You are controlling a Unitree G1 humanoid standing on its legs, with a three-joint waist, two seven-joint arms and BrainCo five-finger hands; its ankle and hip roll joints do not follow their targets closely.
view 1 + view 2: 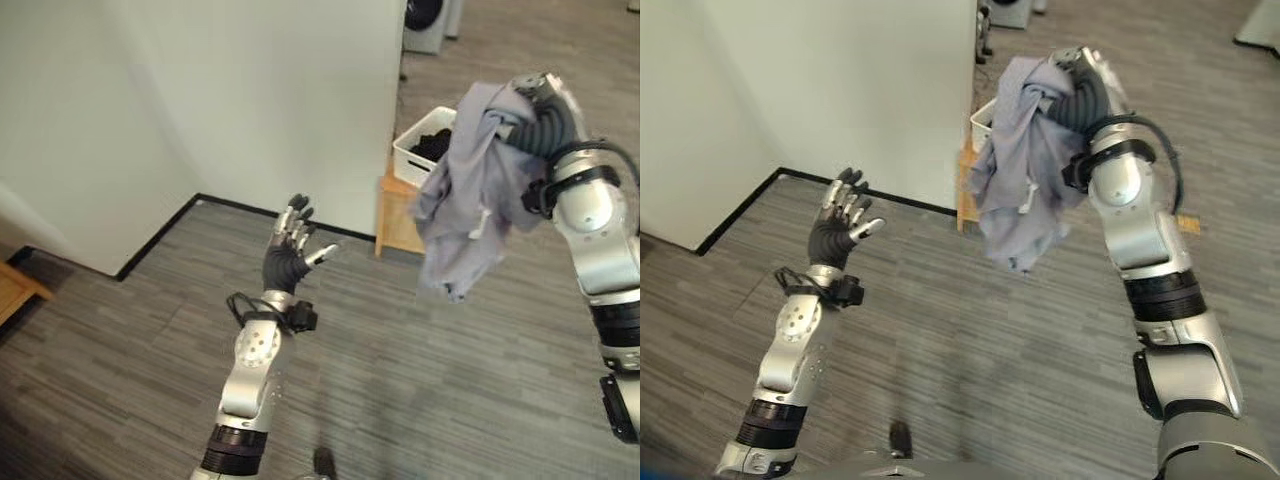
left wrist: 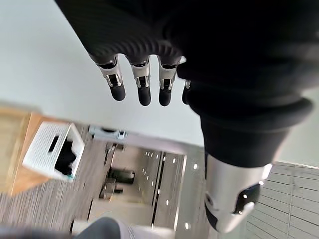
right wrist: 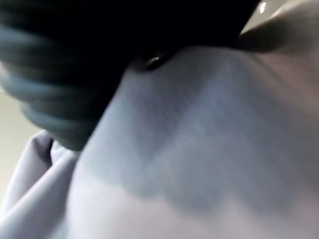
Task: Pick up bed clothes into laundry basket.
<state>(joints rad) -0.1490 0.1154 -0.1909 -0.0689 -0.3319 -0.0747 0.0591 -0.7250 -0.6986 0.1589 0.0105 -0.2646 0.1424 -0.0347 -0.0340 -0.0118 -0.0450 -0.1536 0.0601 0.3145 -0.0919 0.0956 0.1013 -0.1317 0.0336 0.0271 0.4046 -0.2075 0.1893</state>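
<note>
Left eye view, and you've got the white wall panel (image 1: 250,100) running across the far side, its foot edged by a dark baseboard (image 1: 160,240) that turns a corner nearer you. Left of that panel's near corner, a sliver of light wood (image 1: 18,285) pokes in at the edge. In front of the panel, your left hand (image 1: 288,250) is up over the grey plank floor (image 1: 420,380), fingers straight and spread wide, thumb out, nothing in it. The left wrist view confirms it: fingertips (image 2: 144,97) loose in a row, holding nothing.

Right of the panel's far edge stands a low wooden stand (image 1: 395,225), and on it sits the white laundry basket (image 1: 420,140) with dark clothes (image 1: 435,145) already piled inside. Behind it, a white appliance (image 1: 425,25) stands against the back.

Further right, your right hand (image 1: 540,100) is raised high with the lilac-grey bed garment (image 1: 470,190) bunched over it and hanging down in folds, in the air just in front of the basket as you see it, and it hides much of the basket and the stand. The fingers are buried in the cloth, so you cannot tell how they are closed. The right wrist view gives you that same cloth (image 3: 199,149) pressed right against the lens.

The floor between the panel and both arms lies open, with a small dark object (image 1: 324,461) close to you.
</note>
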